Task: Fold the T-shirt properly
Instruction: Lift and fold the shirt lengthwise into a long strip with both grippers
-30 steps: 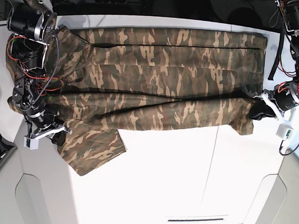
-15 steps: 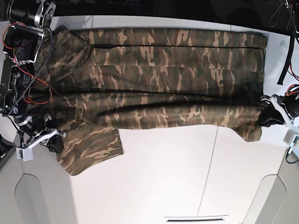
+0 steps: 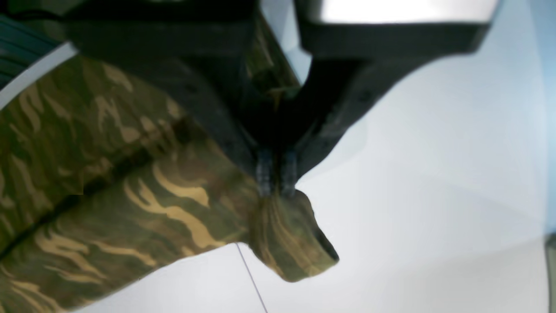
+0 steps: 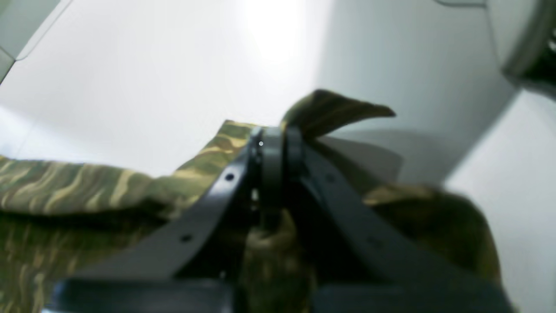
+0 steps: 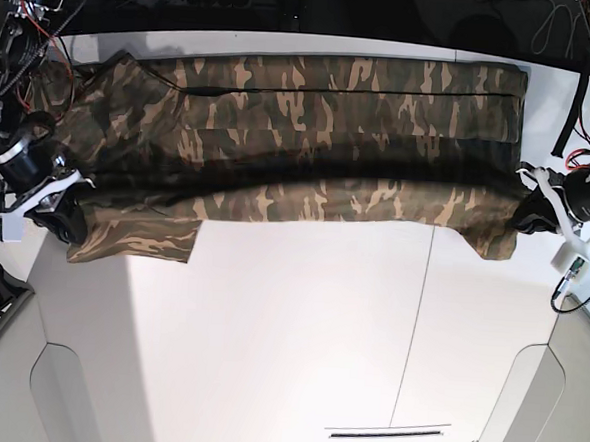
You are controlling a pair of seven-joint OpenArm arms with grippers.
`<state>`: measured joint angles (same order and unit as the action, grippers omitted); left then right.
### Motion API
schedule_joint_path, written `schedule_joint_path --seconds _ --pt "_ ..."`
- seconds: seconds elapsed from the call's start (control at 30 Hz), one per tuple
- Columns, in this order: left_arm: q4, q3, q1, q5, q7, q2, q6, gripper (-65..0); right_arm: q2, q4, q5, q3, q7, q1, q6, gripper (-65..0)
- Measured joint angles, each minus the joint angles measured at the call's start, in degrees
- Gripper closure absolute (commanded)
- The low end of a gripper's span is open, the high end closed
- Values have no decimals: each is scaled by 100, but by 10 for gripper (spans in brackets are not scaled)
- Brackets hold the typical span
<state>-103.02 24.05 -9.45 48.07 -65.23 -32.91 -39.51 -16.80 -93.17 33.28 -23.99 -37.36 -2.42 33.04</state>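
Left gripper (image 3: pixel 276 182) and right gripper (image 4: pixel 273 139) each clamp a corner of the T-shirt (image 5: pixel 310 142), cloth stretched between them; first lengthwise fold underway, remaining folds undone.

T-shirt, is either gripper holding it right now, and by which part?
Both. The left gripper pinches the T-shirt at a hem corner; the right gripper pinches its edge by the sleeve.

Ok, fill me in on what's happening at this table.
A two-armed robot is folding a camouflage T-shirt spread lengthwise across the white table. The left gripper has its jaws shut on one end of the shirt's near edge, and the right gripper has its jaws shut on the other end, by the sleeve. Between them that edge is stretched and raised off the table, with the rest of the shirt lying flat behind it.
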Motion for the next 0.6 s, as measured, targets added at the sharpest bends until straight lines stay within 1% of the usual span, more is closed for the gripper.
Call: schedule_joint_path --seconds 0.2,0.33,0.4,0.5,0.6 --pt "-81 39 -332 20 -9 2 -2 0 11 -195 719 -529 -522 -339 20 0" --pt "-297 376 -704 76 7 4 -11 0 13 -192 1222 -925 -728 -649 17 0" --pt "-448 562 -835 199 11 2 -24 0 13 -195 1486 -1016 -793 -761 46 0" --pt "-601 715 -984 345 11 2 -24 0 17 -199 1587 -1029 -811 -951 46 0" --pt "-638 719 -1073 363 9 4 -24 0 66 -199 1600 -1043 -813 -1172 44 0"
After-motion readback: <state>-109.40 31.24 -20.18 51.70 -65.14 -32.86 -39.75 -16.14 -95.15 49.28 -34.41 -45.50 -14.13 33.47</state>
